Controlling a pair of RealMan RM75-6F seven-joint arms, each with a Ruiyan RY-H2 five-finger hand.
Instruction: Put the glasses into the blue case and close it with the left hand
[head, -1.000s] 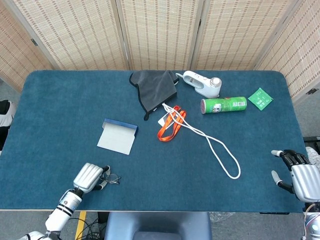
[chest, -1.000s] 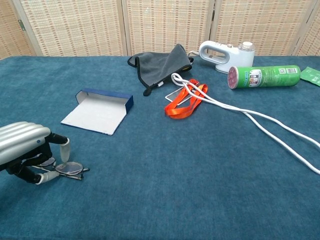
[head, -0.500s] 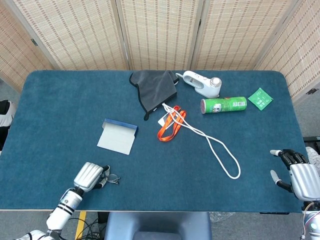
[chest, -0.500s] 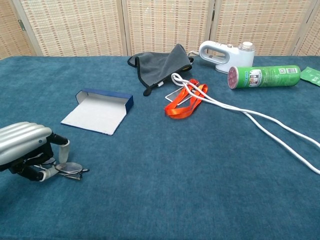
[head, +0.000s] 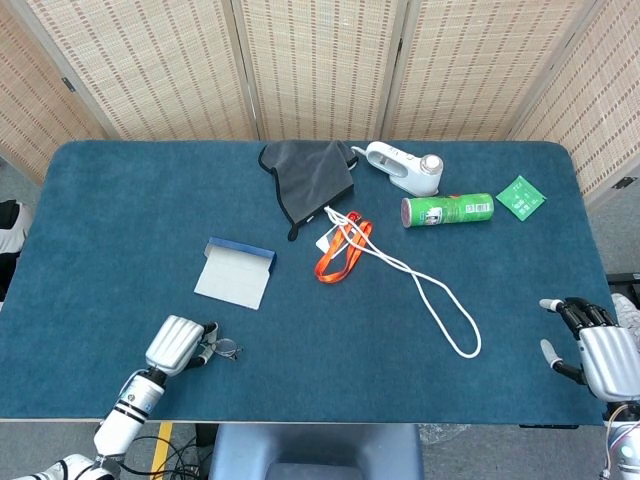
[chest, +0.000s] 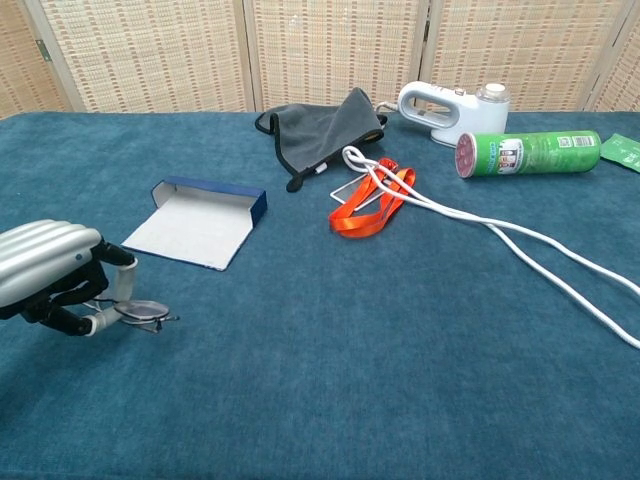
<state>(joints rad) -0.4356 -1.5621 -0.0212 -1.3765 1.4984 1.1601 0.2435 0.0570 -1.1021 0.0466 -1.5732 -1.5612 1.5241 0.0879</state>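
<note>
In the head view, the left hand (head: 176, 344) sits near the front left edge of the blue tabletop (head: 120, 200), its fingers curled around the glasses (head: 222, 348), of which one lens shows just to the right of the fingertips. The blue case (head: 236, 272) lies open a little beyond the hand, its pale inner face turned up and apart from the glasses. The right hand (head: 594, 350) is held above the front right corner of the tabletop with its fingers spread and nothing in them. Further back lie a grey cloth (head: 310, 175), an orange strap (head: 338, 252), a white cord (head: 430, 295), a white device (head: 405, 168), a green can (head: 447, 210) on its side and a green packet (head: 521, 196). In the chest view, the left hand (chest: 55, 280) pinches the glasses (chest: 135, 312) by the frame between thumb and fingers, with the lens close to the cloth surface; whether it touches cannot be told. The blue case (chest: 200, 220) lies open just behind and to the right of the hand.
</note>
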